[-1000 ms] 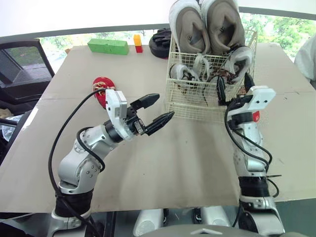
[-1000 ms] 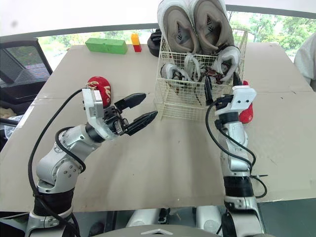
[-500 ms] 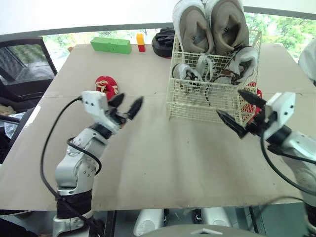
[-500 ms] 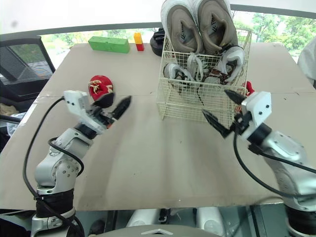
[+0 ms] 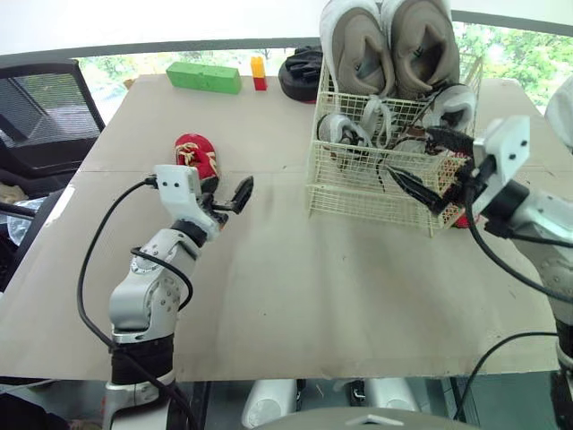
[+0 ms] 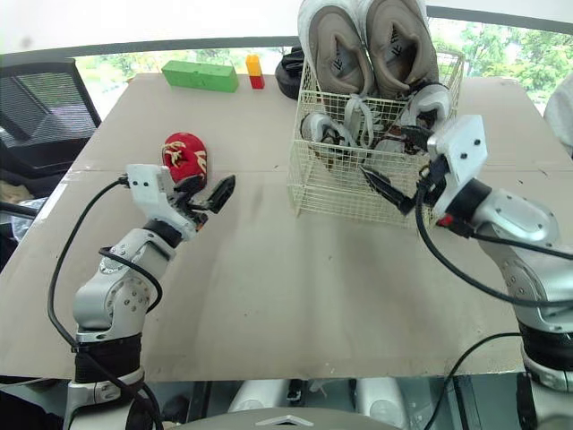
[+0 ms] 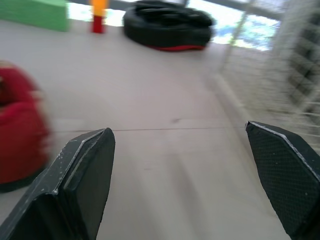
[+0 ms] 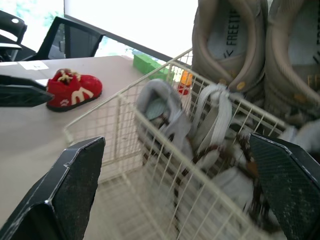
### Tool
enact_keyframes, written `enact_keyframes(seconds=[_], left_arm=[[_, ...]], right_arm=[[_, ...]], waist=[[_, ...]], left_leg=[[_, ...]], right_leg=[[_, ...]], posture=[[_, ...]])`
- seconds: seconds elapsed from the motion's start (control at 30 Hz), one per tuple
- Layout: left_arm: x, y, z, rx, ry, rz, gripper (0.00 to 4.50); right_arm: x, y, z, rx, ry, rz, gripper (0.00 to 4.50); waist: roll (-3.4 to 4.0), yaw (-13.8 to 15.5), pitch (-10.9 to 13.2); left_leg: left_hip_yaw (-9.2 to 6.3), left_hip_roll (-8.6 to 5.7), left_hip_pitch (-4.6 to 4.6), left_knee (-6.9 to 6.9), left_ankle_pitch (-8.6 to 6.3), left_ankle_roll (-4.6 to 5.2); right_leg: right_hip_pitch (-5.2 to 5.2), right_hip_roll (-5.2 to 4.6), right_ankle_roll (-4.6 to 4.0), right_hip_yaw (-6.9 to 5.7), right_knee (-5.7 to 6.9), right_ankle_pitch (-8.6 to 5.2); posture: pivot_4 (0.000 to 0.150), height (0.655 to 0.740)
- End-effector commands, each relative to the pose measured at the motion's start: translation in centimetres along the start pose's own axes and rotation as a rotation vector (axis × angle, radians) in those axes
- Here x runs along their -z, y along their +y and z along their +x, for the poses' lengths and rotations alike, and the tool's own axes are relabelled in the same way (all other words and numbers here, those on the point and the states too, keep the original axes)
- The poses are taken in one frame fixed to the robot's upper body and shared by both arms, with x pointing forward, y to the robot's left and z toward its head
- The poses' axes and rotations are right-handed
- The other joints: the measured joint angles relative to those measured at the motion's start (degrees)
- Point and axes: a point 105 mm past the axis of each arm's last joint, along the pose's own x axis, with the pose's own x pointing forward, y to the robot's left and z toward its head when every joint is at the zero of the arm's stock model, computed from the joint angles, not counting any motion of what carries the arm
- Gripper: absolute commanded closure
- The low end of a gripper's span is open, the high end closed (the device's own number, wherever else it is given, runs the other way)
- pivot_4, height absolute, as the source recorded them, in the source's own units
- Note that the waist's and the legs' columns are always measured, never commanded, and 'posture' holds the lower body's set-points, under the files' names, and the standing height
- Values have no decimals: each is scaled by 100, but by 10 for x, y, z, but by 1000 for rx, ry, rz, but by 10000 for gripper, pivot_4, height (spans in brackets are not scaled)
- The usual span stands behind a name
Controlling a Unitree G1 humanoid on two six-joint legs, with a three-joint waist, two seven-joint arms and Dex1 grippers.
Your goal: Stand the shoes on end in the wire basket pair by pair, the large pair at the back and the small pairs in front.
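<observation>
Standing on end at the back of the wire basket, the large pair rises over small grey shoes in front. The right gripper hangs spread wide at the basket's front right corner. Left of the basket, a red shoe lies on the table, just beside the left gripper, also spread.

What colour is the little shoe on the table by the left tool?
The little shoe is red with pale yellow markings, clearest in the right wrist view.
</observation>
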Motion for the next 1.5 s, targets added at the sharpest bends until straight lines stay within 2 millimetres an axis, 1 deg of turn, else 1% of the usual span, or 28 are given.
enact_keyframes(seconds=[0.03,0.1,0.17,0.23,0.33,0.47,0.57,0.63,0.67,0.77,0.83,0.97,1.0,1.1,1.13,1.17,1.2,1.23,1.27,1.33,1.37,1.43,1.5], left_arm=[[-24,-59,-12,374,-57,52,0],[-26,-83,-26,557,-27,71,0],[-27,-93,-34,643,0,93,0],[-25,-100,-40,711,37,132,0],[-26,-100,-43,729,49,162,0],[-27,-98,-41,720,46,155,0],[-24,-99,-41,716,48,146,0],[-23,-100,-40,713,47,143,0],[-23,-99,-39,702,43,134,0],[-20,-96,-36,683,48,135,0],[-22,-94,-33,665,39,137,0],[-24,-92,-31,650,33,139,0],[-24,-90,-31,638,30,136,0],[-26,-82,-29,583,12,96,0],[-26,-77,-28,552,4,79,0],[-25,-69,-28,497,-10,51,0],[-24,-58,-28,423,-23,30,0],[-23,-48,-28,356,-33,16,0],[-22,-34,-27,256,-42,11,0],[-19,12,-25,-66,-45,45,0],[-17,28,-27,-179,-38,59,0],[-12,52,-29,-352,-4,117,0],[-10,66,-28,-440,12,172,0]], right_arm=[[8,-7,7,11,107,-30,534],[13,-17,8,48,174,-62,534],[8,-22,6,70,189,-77,534],[-3,-22,0,77,192,-82,534],[-12,-19,-11,88,211,-96,534],[-26,-20,-24,113,235,-98,534],[-33,-22,-29,123,252,-94,534],[-33,-24,-30,133,267,-95,534],[-32,-23,-28,127,257,-65,534],[-10,-12,-22,91,299,11,534],[4,-9,-22,83,332,45,534],[15,-5,-25,65,350,107,534],[15,-3,-25,51,340,122,534],[3,7,-23,-22,251,146,534],[-4,12,-22,-59,205,139,534],[-13,22,-21,-121,143,124,534],[-20,33,-21,-182,79,136,534],[-26,41,-21,-224,28,141,534],[-29,48,-20,-249,-13,140,534],[-32,62,-17,-293,-80,153,534],[-32,66,-17,-303,-97,157,534],[-30,72,-17,-319,-119,163,534],[-31,75,-16,-325,-137,173,534]], waist=[[0,10,0],[6,6,1],[11,13,4],[12,17,4],[19,19,9],[19,16,8],[20,11,9],[20,10,9],[20,10,9],[19,8,8],[19,11,8],[20,14,8],[20,14,8],[20,14,8],[20,14,8],[21,7,8],[21,2,8],[21,-6,8],[21,-6,8],[21,4,8],[20,25,6],[18,28,6],[17,33,5]], left_leg=[[0,0,0,-3,0,0],[-2,0,-4,-7,0,0],[0,-2,-7,-11,-3,5],[-2,-2,-11,-10,-13,22],[-4,-3,-17,-9,-14,25],[-5,-3,-19,-9,-15,27],[-4,-3,-20,-8,-15,28],[-3,-3,-19,-8,-15,28],[-4,-3,-19,-8,-15,28],[-3,-2,-19,-7,-15,28],[-4,-3,-19,-7,-15,28],[-7,-4,-32,3,-14,28],[-8,-5,-32,3,-14,28],[-9,-4,-31,2,-14,29],[-10,-4,-31,2,-14,29],[-10,-4,-31,2,-15,29],[-10,-4,-31,2,-15,29],[-9,-4,-30,2,-15,30],[-10,-3,-29,1,-15,30],[-19,-1,-28,2,-15,30],[-19,-1,-28,4,-15,30],[-22,-4,-21,6,-15,30],[-24,-9,-19,6,-15,30]], right_leg=[[-1,-2,0,0,-5,0],[0,-3,-1,-3,-15,0],[-1,-8,-9,-2,-26,-3],[-1,-8,-9,-4,-29,-3],[-3,-10,-8,-6,-30,-2],[-5,-9,-4,-7,-32,0],[-5,-9,-4,-7,-32,0],[-5,-8,-4,-7,-32,0],[-5,-8,-4,-7,-32,0],[-5,-7,-3,-7,-32,1],[-4,-6,-2,-8,-32,1],[-9,-6,-1,-14,-32,2],[-9,-6,-1,-14,-32,2],[-8,-5,-1,-15,-33,2],[-8,-5,-1,-16,-33,2],[-8,-4,0,-16,-33,2],[-8,-4,0,-16,-32,2],[-8,-3,1,-16,-32,3],[-8,-1,1,-15,-33,3],[-8,3,3,-24,-28,3],[-7,3,3,-24,-25,3],[3,1,3,-26,-24,4],[7,-3,3,-28,-24,3]], posture=[[1500,7400],[1500,7400],[1500,7400],[1500,7400],[1500,7400],[1500,7400],[1500,7400],[1500,7400],[1500,7400],[1500,7400],[1500,7400],[1500,7400],[1500,7400],[1500,7400],[1500,7400],[1500,7400],[1500,7400],[1500,7400],[1500,7400],[1500,7400],[1500,7400],[1500,7400],[1500,7400]])
